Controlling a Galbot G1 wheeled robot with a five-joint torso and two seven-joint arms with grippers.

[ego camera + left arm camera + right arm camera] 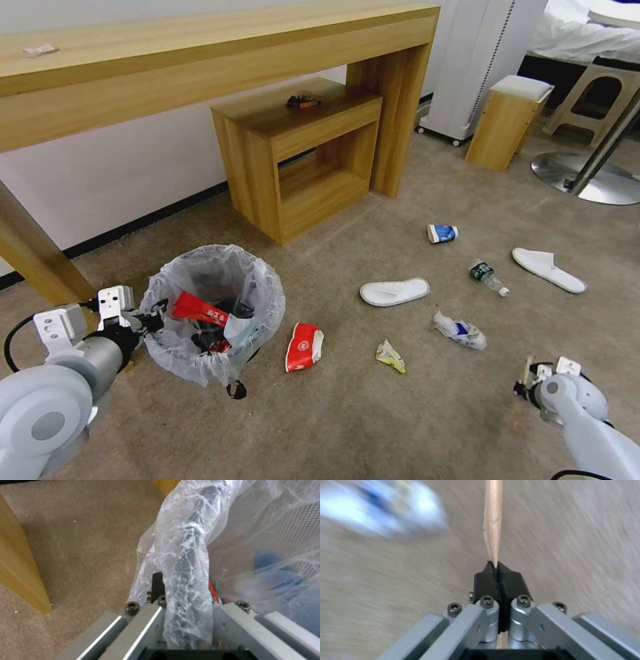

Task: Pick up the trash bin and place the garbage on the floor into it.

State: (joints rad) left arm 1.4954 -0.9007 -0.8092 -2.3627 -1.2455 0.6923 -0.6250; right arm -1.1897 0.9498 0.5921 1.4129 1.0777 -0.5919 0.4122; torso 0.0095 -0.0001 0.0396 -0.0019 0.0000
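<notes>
1. Right gripper [496, 565]: I am holding it low over the beige carpet [413, 413] at my lower right, jaws pressed together partway along a wooden stick [493, 517]. The stick's long axis is running crosswise to the fingers.

2. Left gripper [150, 319]: I am keeping it at the 9 o'clock edge of the trash bin [212, 310], jaws pinching the rim with the bag [186, 575] bunched between them.

3. Trash bin: sitting on the carpet ahead-left, mouth open upward, red wrappers [200, 308] already lying inside.

4. Deciding relation, as I am judging it: the bin is lying at roughly 10 o'clock from the stick-holding jaws, well apart, so the right arm is needing to cross leftward; the long stick wants tipping tip-down to clear the rim.

5. Litter remaining on the floor: red cup [304, 347] just beside the bin at its 3 o'clock; crumpled paper [391, 355]; crushed white-blue wrapper [460, 331]; clear bottle [488, 276]; blue cup [442, 233]; two white slippers [394, 291] [549, 269]. All but the red cup are lying nearer the right arm.
</notes>
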